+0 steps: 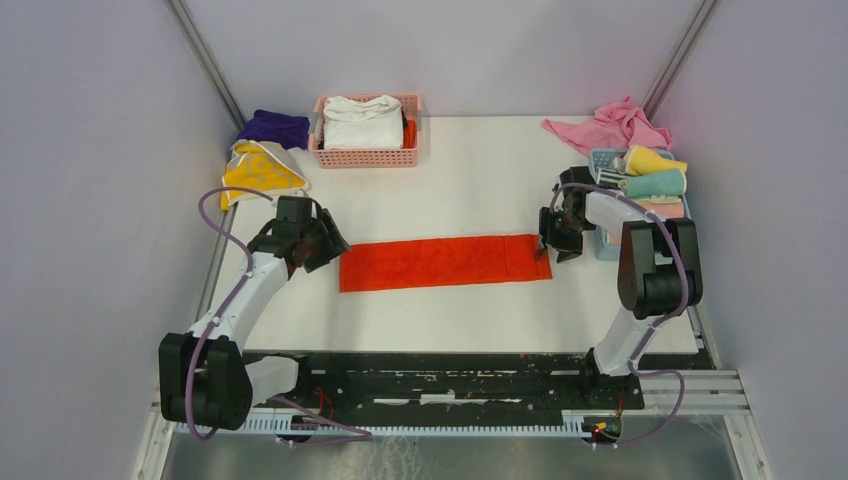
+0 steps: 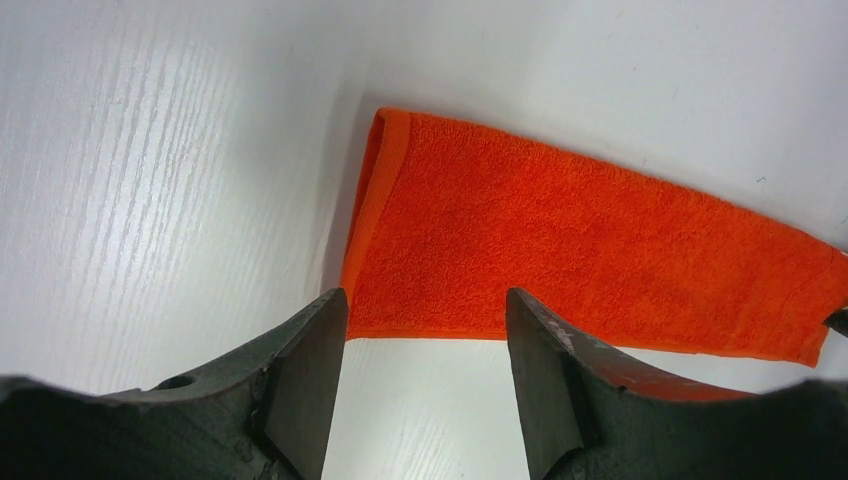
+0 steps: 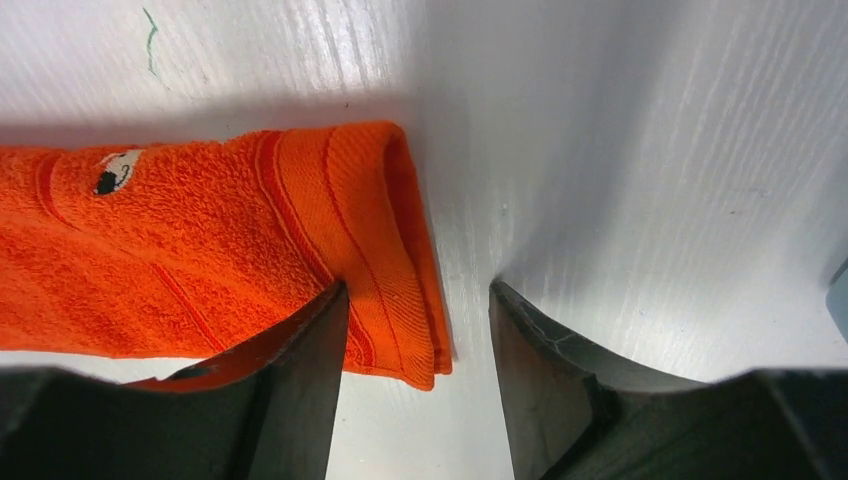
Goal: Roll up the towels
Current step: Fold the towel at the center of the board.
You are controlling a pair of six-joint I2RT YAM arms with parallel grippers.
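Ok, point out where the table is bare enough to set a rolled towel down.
Bare: the wide patch between pink basket and pink cloth, down to the orange towel; also the strip between that towel and the near edge. Crowded: the far-left corner with purple towel and yellow cloth, and the right side around the blue basket and right gripper.

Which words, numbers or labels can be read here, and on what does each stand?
No text can be read.
The orange towel bears a small white and black mark, too small to tell whether it holds letters.
The table bears a thin green stroke, which forms no letter.
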